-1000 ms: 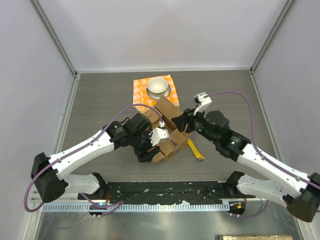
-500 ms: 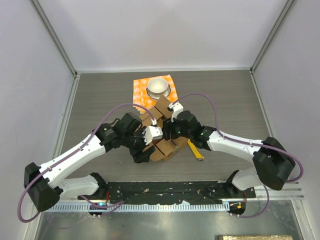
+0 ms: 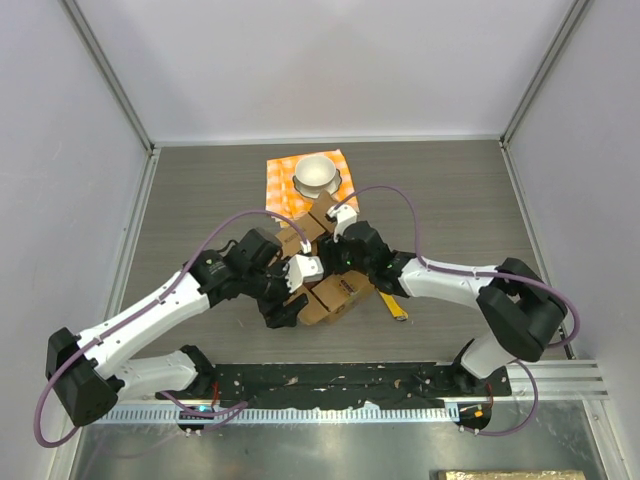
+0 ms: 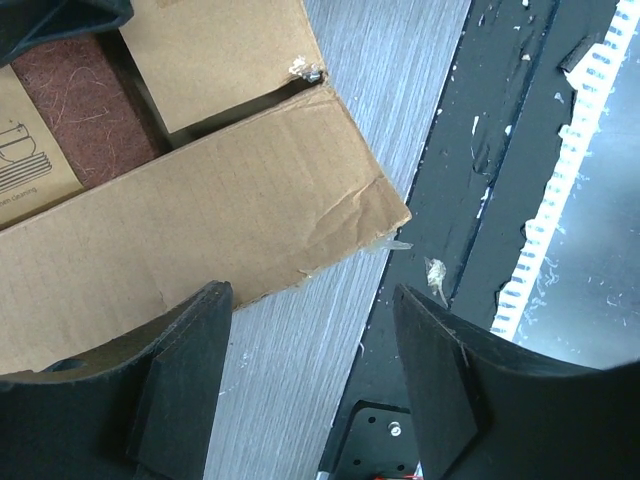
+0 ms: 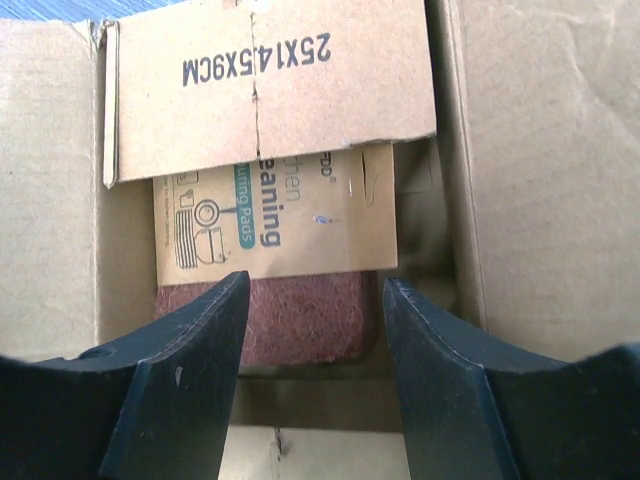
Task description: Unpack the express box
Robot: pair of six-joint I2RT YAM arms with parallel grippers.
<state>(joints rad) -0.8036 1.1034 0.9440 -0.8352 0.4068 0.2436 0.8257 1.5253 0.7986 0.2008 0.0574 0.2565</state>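
The express box (image 3: pixel 335 293) is a brown cardboard carton in the middle of the table with its flaps open. In the right wrist view its inner flap (image 5: pixel 270 80) reads 25X14.5X9CM. Below that flap a reddish-brown pad block with a tan label (image 5: pixel 300 315) lies inside. My right gripper (image 5: pixel 312 330) is open and hovers just above that block inside the box opening. My left gripper (image 4: pixel 310 340) is open and empty at the box's near left side; a box flap (image 4: pixel 190 235) lies just beyond its fingers.
A white bowl (image 3: pixel 316 173) sits on an orange checked cloth (image 3: pixel 283 180) behind the box. A yellow tool (image 3: pixel 392 300) lies on the table right of the box. A black rail (image 3: pixel 340 380) runs along the near edge.
My right arm has swung left and reached in over the open box. My left gripper has shifted slightly along the box's near left side.
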